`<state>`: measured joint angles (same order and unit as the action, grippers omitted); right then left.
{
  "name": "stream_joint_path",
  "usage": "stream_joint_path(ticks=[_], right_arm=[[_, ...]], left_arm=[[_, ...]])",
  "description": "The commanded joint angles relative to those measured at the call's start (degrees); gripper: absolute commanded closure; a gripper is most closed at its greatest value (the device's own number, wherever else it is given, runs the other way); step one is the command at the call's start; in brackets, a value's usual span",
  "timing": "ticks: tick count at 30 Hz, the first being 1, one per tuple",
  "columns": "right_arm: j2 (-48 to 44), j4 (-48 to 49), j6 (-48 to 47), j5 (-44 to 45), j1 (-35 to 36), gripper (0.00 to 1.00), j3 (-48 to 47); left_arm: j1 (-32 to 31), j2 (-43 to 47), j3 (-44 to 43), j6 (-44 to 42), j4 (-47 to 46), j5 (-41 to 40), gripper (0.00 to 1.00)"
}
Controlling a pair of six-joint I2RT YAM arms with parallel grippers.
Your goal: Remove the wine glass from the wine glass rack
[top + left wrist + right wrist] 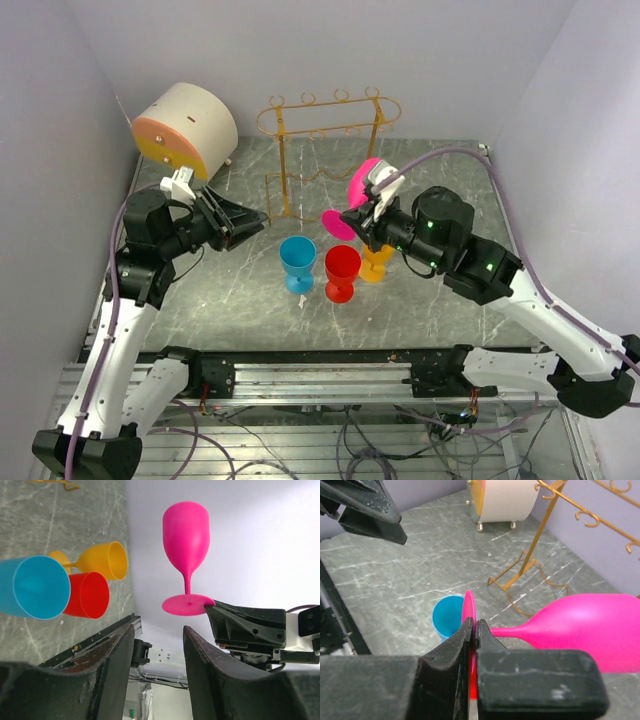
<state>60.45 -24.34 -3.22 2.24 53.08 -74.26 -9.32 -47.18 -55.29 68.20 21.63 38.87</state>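
R gripper (351,218) is clamped hard on the pink wine glass (366,180); the jaws pinch the rim of the flat round foot, edge-on, w/ barely a gap between them in the R wrist view. The glass is up in the air, tipped well over w/ its bowl toward the back wall; it's in front of the wine glass rack (283,160), apart from it and touching no hook. I'd call it off the rack already. Gripping the foot makes sense; it's the flat bit w/ a thin edge to pinch, so it's the handle that was on offer.

L gripper (255,228) hangs to the left, jaws apart, nothing between them; prob. waiting, poss. for a handover, can't say.

Materials: the glass looks like matte opaque plastic, smooth, w/ a tulip bowl on a slim stem; light, but a rim-only pinch could let it swing. The rack is thin golden wire w/ an oval top rail, small loops and a wavy lower bar. The blue glass (297,255), red glass (342,265) and orange glass (376,262) stand upright in a cluster below; same plastic look. The table (450,170) is grey, marble-veined; a cream round drawer box (190,125) sits back left.
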Motion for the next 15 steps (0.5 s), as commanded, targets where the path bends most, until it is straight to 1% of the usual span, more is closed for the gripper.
stream_joint_path(ticks=[1, 4, 8, 15], right_arm=[[1.15, 8.37, -8.74, 9.43, 4.65, 1.00, 1.59], [2.45, 13.90, -13.19, 15.11, 10.41, 1.00, 3.27], [4.78, 24.03, -19.93, 21.87, 15.22, 1.00, 6.40], [7.44, 40.81, -33.44, 30.12, 22.26, 1.00, 13.42]], left_arm=[[0.01, 1.53, 2.38, 7.99, -7.18, 6.21, 0.45], [0.01, 2.68, 5.05, 14.39, -12.66, 8.42, 0.44], [0.01, 4.54, 7.79, 21.03, -18.37, 9.68, 0.44], [0.01, 6.08, 9.62, 22.90, -18.22, 10.58, 0.43]])
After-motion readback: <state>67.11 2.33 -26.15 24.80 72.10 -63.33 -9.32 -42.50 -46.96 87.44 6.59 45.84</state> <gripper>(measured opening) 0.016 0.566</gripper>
